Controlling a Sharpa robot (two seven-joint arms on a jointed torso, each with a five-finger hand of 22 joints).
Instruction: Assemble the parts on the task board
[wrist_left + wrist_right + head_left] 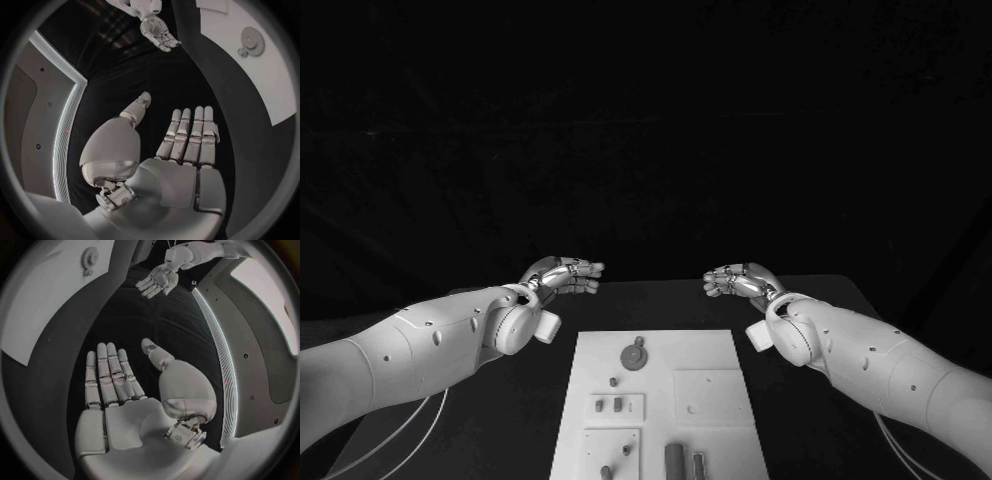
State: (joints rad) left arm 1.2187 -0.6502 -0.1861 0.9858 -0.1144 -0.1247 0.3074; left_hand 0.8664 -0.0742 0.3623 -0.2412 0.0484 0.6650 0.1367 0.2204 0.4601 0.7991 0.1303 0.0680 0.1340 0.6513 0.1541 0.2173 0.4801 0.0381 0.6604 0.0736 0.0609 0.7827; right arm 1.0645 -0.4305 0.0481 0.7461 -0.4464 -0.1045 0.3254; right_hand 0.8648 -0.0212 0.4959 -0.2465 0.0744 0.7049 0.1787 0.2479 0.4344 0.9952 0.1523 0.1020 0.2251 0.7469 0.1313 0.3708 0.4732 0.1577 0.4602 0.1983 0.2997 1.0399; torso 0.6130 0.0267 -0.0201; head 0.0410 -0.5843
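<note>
The white task board lies in the middle of the black table. A round gear part sits near its far end, two small pegs stand in a square recess, and longer pins lie at the near end. My left hand hovers beyond the board's far left corner. My right hand mirrors it beyond the far right corner. The left wrist view shows my left hand flat, fingers straight, holding nothing. My right hand is likewise flat and empty in the right wrist view.
Black tabletop surrounds the board on all sides. White cables hang under the left arm. In the wrist views the board with its gear lies off to the side of each palm.
</note>
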